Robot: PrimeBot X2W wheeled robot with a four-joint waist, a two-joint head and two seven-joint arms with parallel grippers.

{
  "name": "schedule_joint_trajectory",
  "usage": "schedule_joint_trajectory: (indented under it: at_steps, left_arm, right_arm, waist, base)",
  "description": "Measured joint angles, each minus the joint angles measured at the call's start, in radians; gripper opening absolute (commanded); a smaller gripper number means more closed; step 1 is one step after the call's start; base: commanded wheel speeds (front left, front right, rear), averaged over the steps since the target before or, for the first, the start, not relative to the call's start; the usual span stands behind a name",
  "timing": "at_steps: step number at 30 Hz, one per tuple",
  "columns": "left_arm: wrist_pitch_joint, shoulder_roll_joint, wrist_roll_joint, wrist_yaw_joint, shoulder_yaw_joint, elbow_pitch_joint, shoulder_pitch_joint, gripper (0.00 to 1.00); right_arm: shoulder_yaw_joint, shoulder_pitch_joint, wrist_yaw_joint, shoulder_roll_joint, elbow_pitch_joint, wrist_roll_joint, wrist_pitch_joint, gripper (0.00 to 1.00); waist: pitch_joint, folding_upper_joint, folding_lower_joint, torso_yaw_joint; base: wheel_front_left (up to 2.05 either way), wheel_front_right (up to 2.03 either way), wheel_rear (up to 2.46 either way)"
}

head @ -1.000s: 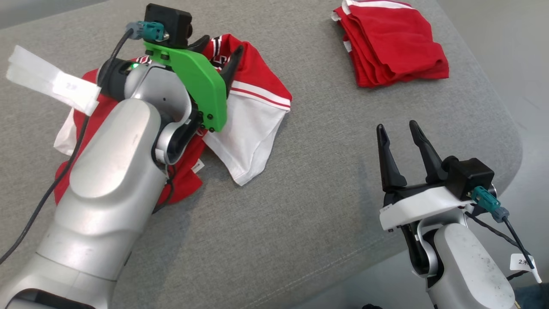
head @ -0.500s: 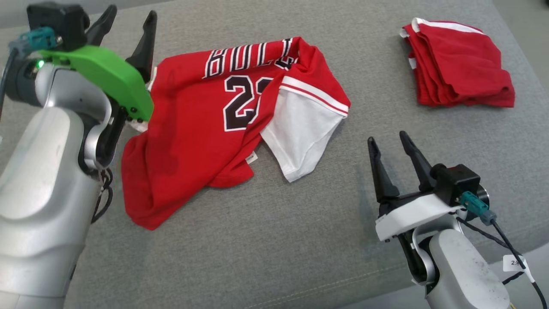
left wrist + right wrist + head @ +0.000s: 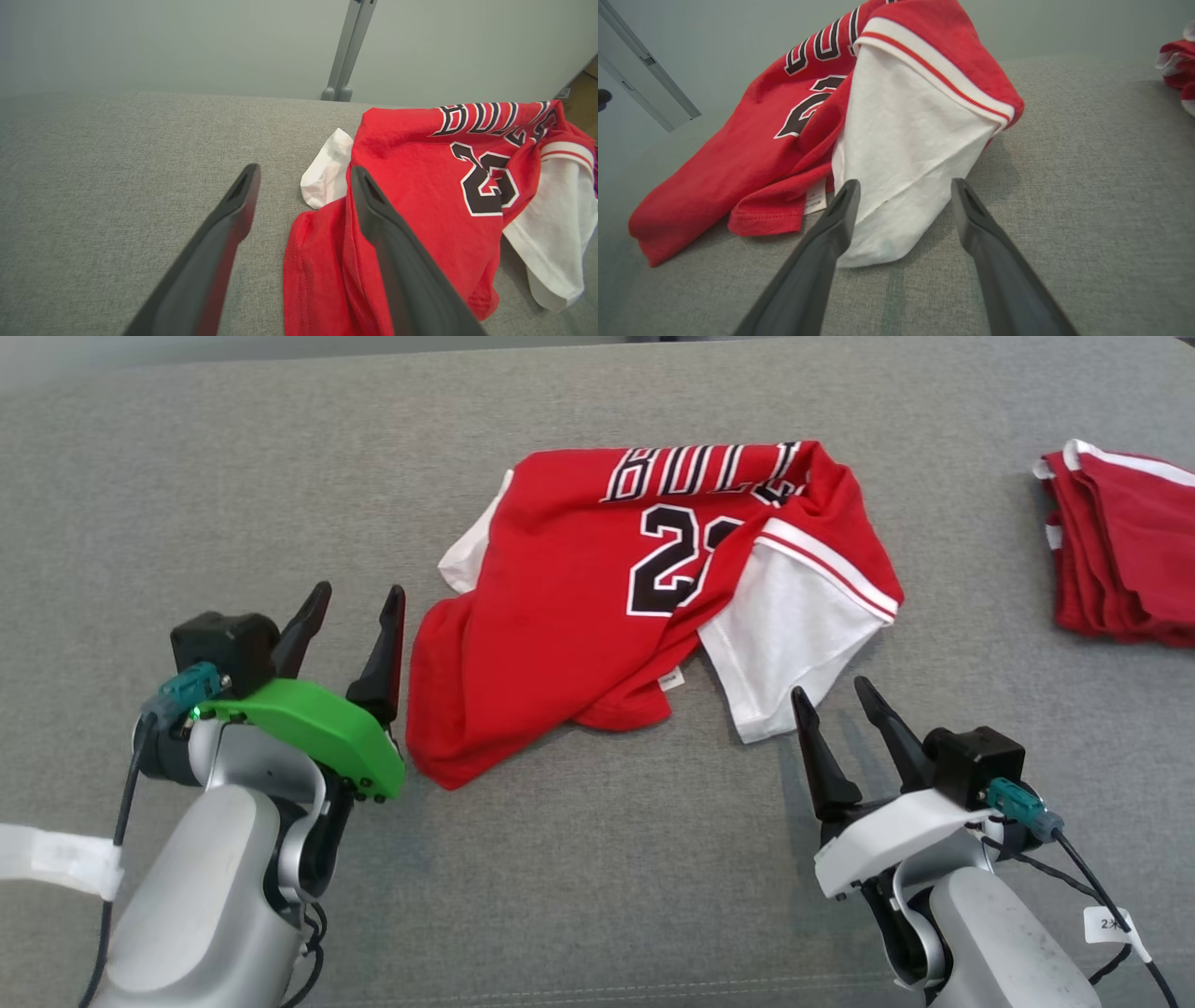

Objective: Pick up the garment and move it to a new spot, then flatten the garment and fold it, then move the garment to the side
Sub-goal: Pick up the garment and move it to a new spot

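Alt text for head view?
A crumpled red-and-white jersey lies on a grey cushion. The open left tool sits beside its left edge, the open right tool just short of its white sleeve, neither holding it. A folded red pile lies far right.

The red garment (image 3: pixel 560 635) carries black, white-edged block lettering (image 3: pixel 695 474) reading "BULL" before a fold hides the rest. Beneath it stands a large number (image 3: pixel 674 560) in the same style: a clear "2", then a digit half folded under that looks like a "3" in the left wrist view. The print on the small white care label (image 3: pixel 670 679) at the hem is too fine to read. A white tag (image 3: pixel 1108 925) on the right arm's cable (image 3: pixel 1088 868) begins with "2"; the rest is unclear.
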Motion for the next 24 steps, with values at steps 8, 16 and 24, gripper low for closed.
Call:
schedule_joint_trajectory:
  at_steps: [8, 16, 24]
  left_arm:
    - [-0.07, -0.024, 0.009, 0.002, -0.037, -0.049, 0.1, 1.0]
    - [-0.114, -0.029, 0.014, 0.006, -0.045, -0.069, 0.162, 1.0]
    - [-0.135, -0.023, 0.019, 0.008, -0.034, -0.089, 0.188, 1.0]
  right_arm:
    - [-0.012, -0.002, -0.003, 0.0, 0.058, 0.022, 0.043, 1.0]
    - [-0.015, -0.036, -0.011, -0.001, 0.117, 0.024, 0.075, 1.0]
    - [-0.014, -0.042, -0.012, -0.002, 0.147, 0.024, 0.089, 0.36]
  waist:
    - [-0.011, 0.0, 0.0, 0.099]
    - [-0.013, 0.0, 0.0, 0.162]
    - [-0.018, 0.0, 0.0, 0.165]
  base:
    - [0.0, 0.0, 0.0]
    - [0.0, 0.0, 0.0]
    - [0.0, 0.0, 0.0]
